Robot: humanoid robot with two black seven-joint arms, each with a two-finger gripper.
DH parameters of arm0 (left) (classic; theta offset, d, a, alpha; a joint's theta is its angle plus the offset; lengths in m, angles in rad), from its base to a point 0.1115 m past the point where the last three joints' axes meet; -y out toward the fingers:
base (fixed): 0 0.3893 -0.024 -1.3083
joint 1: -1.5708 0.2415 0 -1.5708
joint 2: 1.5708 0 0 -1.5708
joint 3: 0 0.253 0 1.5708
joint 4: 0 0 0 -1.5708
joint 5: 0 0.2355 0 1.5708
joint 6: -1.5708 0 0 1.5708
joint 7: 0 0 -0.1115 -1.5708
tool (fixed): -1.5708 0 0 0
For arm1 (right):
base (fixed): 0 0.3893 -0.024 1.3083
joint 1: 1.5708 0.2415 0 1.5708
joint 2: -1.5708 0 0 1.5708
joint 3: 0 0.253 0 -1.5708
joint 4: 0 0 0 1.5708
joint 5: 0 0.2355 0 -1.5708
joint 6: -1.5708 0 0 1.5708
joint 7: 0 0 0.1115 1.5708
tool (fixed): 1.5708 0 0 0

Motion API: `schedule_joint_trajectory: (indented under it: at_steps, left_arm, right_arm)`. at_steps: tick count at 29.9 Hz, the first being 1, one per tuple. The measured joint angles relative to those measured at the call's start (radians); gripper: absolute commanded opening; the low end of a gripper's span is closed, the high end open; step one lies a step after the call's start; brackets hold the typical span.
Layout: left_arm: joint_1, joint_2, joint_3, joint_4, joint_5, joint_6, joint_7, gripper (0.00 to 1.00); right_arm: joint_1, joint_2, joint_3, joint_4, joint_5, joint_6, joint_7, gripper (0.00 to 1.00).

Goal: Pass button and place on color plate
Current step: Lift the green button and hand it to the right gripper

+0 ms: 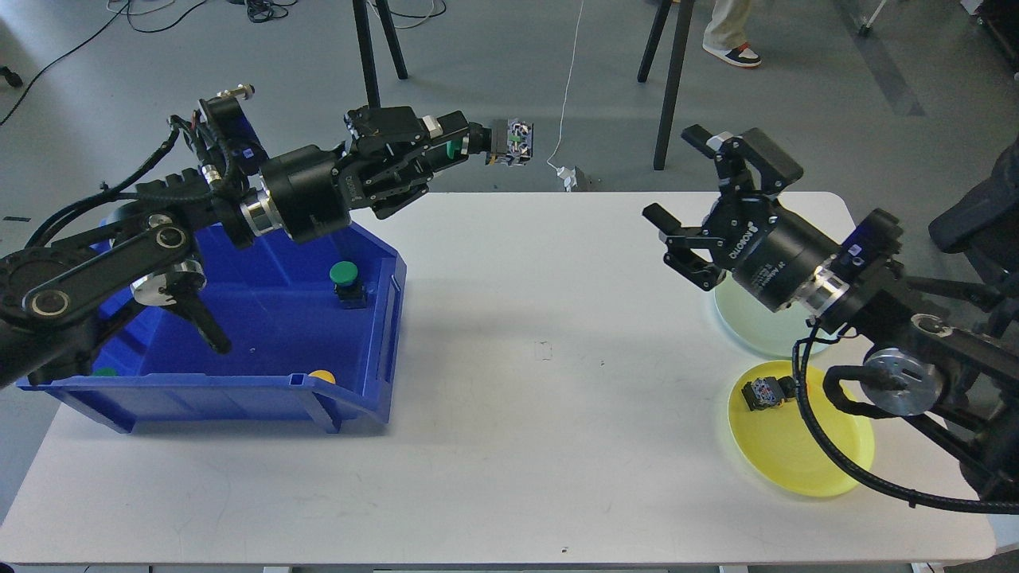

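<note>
Yellow plate (804, 458) carries one black-bodied button (766, 393). Left tool (434, 151), over the worktop's (517, 398) far edge, clamps a green-capped button (497, 143) with grey contact block; right tool (689, 195) gapes apart.

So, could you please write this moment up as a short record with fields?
left gripper: shut on green button, held above the table's far edge
right gripper: open, empty, above the pale green plate
blue bin: holds a second green button; something yellow by the front wall
yellow plate: one button on its rim
table: white
</note>
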Motion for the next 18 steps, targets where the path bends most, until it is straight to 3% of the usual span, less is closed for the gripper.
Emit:
schedule_joint_trajectory:
  at_steps: [6,18]
  left_arm:
    - [-0.002,-0.002,0.005,0.0,0.0,0.0,0.0,0.0]
    - [-0.003,-0.004,0.006,0.0,0.0,0.0,0.0,0.01]
  right_arm:
    - [0.119,0.113,-0.046,-0.096,0.087,0.0,0.007,0.99]
    - [0.213,0.203,-0.144,-0.154,0.092,0.006,0.006,0.95]
